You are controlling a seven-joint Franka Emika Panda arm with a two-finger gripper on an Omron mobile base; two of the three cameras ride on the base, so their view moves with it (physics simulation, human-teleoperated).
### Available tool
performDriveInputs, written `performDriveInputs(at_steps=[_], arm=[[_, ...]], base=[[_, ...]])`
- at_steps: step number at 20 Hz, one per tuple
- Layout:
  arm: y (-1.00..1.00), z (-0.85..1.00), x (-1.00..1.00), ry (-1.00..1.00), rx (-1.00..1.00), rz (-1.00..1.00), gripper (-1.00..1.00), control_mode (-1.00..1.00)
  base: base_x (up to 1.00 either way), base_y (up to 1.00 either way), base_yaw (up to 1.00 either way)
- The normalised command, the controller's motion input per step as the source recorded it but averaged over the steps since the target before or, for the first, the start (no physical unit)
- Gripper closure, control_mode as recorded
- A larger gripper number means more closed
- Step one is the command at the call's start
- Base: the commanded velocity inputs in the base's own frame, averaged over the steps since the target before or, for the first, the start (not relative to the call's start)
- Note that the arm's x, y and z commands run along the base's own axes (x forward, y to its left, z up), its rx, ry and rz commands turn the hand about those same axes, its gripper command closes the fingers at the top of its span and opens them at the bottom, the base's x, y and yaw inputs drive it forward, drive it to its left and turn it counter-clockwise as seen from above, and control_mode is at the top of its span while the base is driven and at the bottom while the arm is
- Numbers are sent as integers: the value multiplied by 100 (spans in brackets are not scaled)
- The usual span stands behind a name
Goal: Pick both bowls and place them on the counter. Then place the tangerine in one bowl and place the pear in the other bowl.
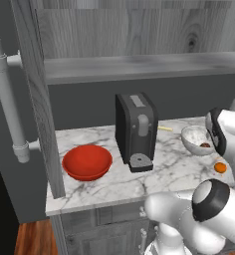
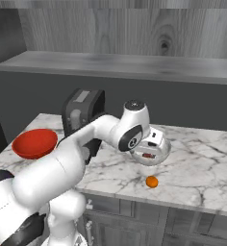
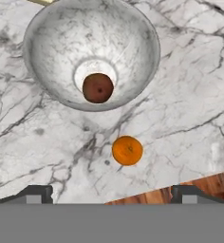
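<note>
The counter lay under the gripper, whose jaws were spread wide and held nothing. The marbled bowl with the pear was ahead, the tangerine nearer, almost between the fingertips' line, and the red bowl far aside.

bare counter around tangerine, marbled bowl just beside, coffee machine mid-counter
</note>
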Motion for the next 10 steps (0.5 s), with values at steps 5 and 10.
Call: performDriveInputs(at_steps=[5,10], arm=[[-8,-20,-72,0,0,0,-100,-100],[-8,-26,-10,0,0,3,-100,-100]], base=[[0,0,0],[0,0,0]])
